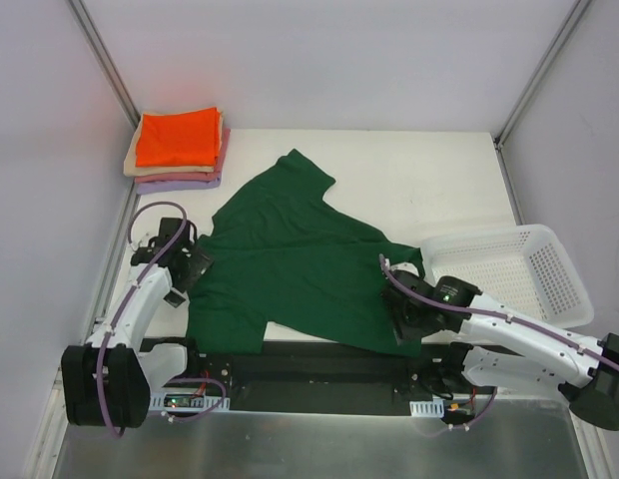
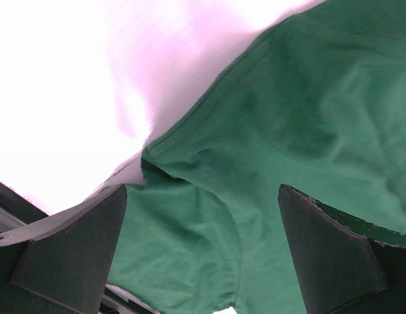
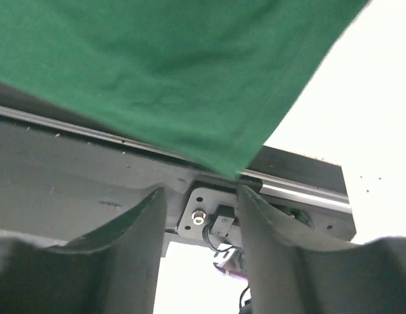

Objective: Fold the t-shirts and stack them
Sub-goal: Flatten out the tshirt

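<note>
Green t-shirt (image 1: 300, 264): spread, rumpled, table (image 1: 429, 180) centre to near edge, near-right hem corner over the edge | folded t-shirts (image 1: 178, 150): stacked, far-left corner, orange on top | left gripper (image 2: 202, 196): jaws wide, empty, above shirt's left edge | right gripper (image 3: 202, 196): jaws narrowly parted, empty, just above hem corner | basket (image 1: 489, 236): right edge

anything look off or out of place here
The large dark green cloth t-shirt lies crumpled and skewed rather than flat, and its near corner drapes over the black mounting rail in front. The folded stack of orange, beige, pink and lavender shirts in the far left corner looks tidy.
</note>
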### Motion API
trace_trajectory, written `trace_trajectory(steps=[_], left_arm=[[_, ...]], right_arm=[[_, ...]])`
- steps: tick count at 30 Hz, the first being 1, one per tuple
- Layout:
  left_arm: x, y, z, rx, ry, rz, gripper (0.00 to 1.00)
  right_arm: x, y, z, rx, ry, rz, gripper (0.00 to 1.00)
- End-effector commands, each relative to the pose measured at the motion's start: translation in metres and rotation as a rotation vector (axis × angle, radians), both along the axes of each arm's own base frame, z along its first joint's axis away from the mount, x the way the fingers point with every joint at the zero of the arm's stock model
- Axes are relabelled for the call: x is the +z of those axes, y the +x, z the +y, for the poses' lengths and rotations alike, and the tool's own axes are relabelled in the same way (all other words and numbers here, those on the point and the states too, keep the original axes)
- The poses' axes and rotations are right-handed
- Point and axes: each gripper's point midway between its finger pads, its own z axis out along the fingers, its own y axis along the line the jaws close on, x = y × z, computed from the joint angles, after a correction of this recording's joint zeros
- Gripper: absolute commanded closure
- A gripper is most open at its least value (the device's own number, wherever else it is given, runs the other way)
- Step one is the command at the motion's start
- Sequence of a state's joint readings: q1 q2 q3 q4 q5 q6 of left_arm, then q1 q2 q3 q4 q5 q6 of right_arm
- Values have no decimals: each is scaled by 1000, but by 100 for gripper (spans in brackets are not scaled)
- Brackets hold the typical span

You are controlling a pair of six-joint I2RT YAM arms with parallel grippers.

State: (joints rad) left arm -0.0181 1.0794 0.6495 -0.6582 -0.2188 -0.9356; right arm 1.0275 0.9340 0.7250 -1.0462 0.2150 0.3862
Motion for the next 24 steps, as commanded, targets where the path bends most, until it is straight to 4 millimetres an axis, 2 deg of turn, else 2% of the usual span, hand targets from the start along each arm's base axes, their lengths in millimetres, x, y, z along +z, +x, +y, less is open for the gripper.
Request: trace_trajectory(steps=[1,3,5,8,10,12,15,19,21,23,24], left_arm=[[36,8,7,33,30,-103,1],[50,15,1,21,-6,-155,1],[67,28,-9,-20,-38,-214,1],[91,55,-38,-172,-81,-297,1],[100,75,-63,-284,-100,-330,1],[100,93,-82,-365,-101,-320,1],[85,119,-99,-423,-112,-248,1],[57,140,-100,-446,-78,-152,1],[38,143,-96,-443,-56,-96,1],[20,139,-98,-445,-104,-42,1],[8,134,-97,-433,-126,-5,1]], right_arm=[[18,-1,25,95,134,0,39],[31,10,35,120,175,-58,24],[48,28,45,117,201,-142,4],[67,63,57,47,201,-289,4],[74,90,66,4,200,-348,4],[80,117,77,-44,225,-350,4],[76,161,83,-158,231,-308,4],[58,215,74,-243,161,-258,4],[46,239,71,-242,136,-225,4],[38,259,71,-235,141,-181,3],[25,267,72,-220,140,-140,3]])
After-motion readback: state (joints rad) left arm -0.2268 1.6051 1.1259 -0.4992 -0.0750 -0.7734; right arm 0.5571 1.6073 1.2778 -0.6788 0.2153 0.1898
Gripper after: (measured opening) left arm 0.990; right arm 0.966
